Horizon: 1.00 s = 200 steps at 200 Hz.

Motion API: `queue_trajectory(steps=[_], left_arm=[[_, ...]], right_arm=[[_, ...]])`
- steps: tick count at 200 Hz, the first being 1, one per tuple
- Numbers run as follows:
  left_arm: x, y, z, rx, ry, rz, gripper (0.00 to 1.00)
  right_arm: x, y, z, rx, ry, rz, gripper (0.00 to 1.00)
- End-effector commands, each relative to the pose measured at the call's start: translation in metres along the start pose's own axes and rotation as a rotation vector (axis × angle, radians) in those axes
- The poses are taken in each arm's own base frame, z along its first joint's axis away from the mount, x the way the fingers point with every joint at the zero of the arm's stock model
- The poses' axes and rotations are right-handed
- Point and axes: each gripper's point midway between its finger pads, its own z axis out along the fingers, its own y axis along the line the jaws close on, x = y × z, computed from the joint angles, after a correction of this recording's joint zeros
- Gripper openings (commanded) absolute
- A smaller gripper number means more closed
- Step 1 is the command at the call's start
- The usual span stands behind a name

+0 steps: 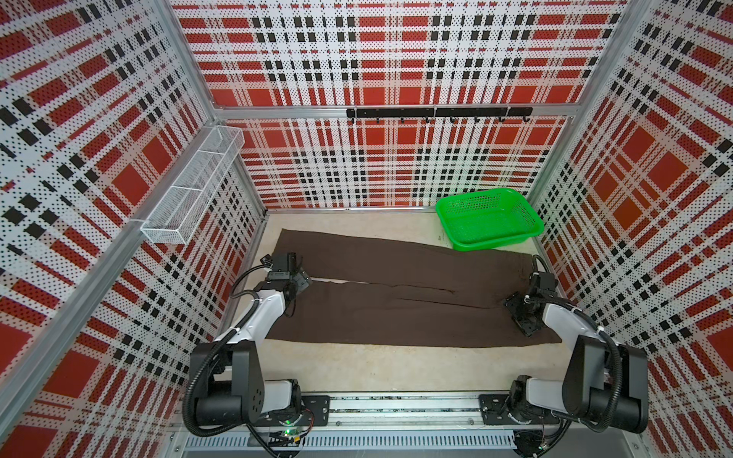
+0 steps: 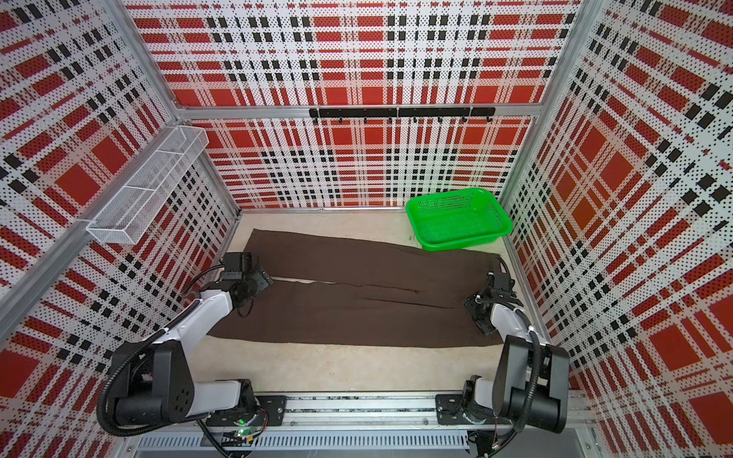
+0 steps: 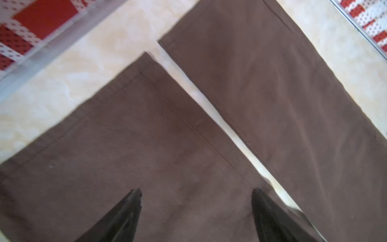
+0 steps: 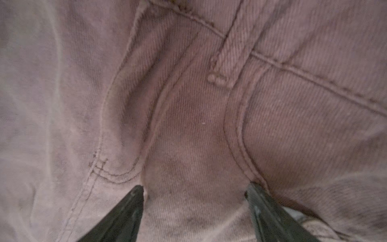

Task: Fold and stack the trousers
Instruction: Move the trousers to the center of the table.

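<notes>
A green basket (image 1: pixel 496 241) (image 2: pixel 464 242) sits at the far right corner of the beige table (image 1: pixel 396 365), near the red-and-black plaid wall panels (image 1: pixel 396 59). A white wire shelf (image 1: pixel 198 174) hangs on the left wall; a black hook rail (image 1: pixel 438 112) runs along the back. Beside the basket lies a tiny dark speck (image 1: pixel 439 238), perhaps a screw.

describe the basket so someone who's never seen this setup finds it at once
From the plaid back wall, look down to the far corner of the beige table on the robot's right. The basket sits there, next to the waist end of the brown trousers. It is the only bright green thing: a shallow perforated plastic tub.
</notes>
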Motion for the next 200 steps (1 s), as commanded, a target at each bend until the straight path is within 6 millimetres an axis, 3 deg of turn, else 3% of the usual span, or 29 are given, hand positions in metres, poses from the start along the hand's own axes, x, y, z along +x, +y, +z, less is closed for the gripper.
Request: queue_trajectory(steps=[1, 33, 52, 87, 146, 175, 200], left_arm=[[-0.018, 0.006, -0.012, 0.000, -0.030, 0.005, 0.86], [-0.034, 0.012, -0.014, -0.014, -0.054, 0.006, 0.87], [-0.038, 0.013, -0.013, -0.018, -0.058, 0.013, 0.88], [-0.044, 0.007, -0.012, 0.005, -0.066, 0.024, 0.88], [-0.066, -0.034, -0.015, 0.048, -0.120, 0.097, 0.90], [-0.076, -0.054, -0.013, 0.065, -0.132, 0.126, 0.92], [-0.080, -0.065, -0.006, 0.077, -0.126, 0.139, 0.92]], right_arm=[[0.037, -0.050, 0.009, 0.148, 0.100, 0.063, 0.82], [0.047, -0.070, -0.003, 0.201, 0.083, 0.089, 0.84], [0.046, -0.072, -0.012, 0.211, 0.068, 0.095, 0.85], [0.021, -0.047, -0.032, 0.144, -0.001, 0.086, 0.85], [-0.082, 0.045, -0.083, -0.019, -0.239, 0.031, 0.87], [-0.127, 0.078, -0.087, -0.034, -0.324, 0.003, 0.87], [-0.155, 0.092, -0.074, -0.043, -0.356, -0.015, 0.86]])
